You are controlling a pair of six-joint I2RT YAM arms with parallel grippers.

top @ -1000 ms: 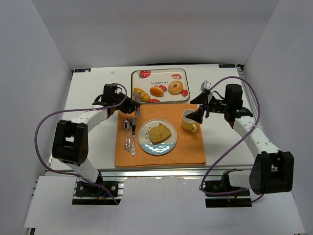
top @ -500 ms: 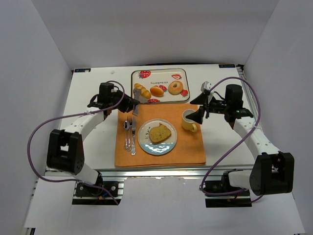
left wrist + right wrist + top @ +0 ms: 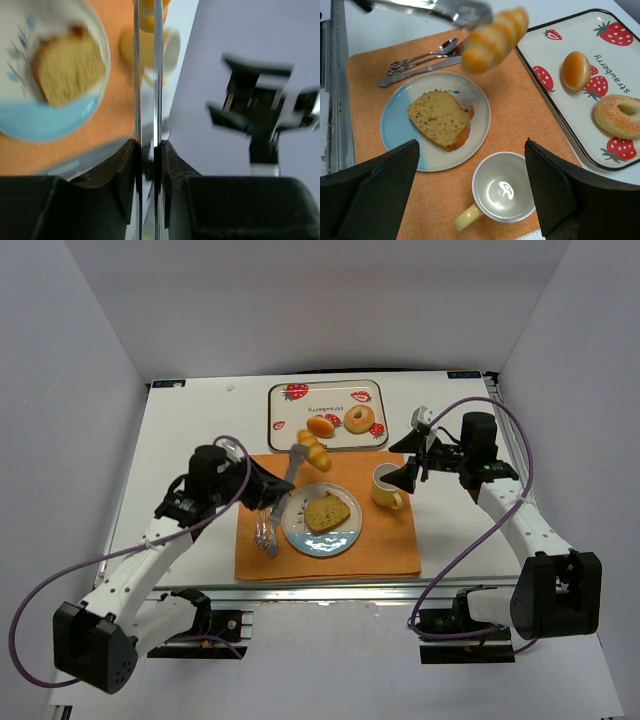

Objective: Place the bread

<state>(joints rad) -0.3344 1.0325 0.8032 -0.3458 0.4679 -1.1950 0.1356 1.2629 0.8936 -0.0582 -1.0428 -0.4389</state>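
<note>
Above the orange fabric placemat (image 3: pixel 390 550), between the strawberry-patterned rectangular tray (image 3: pixel 378 387) and the round blue-and-white plate (image 3: pixel 330 543), the left gripper (image 3: pixel 149 160) was clenched on the steel tongs (image 3: pixel 290 472). The striped golden bread roll (image 3: pixel 314 450) hung pinched at the tong tips, well ahead of the jaws, its long axis slanted across the blades. The plate lay below, beside the blades. The right gripper (image 3: pixel 408 472) stood released beyond the roll. The right wrist view showed the pinch. The left wrist view showed mainly the squeezed blades.
</note>
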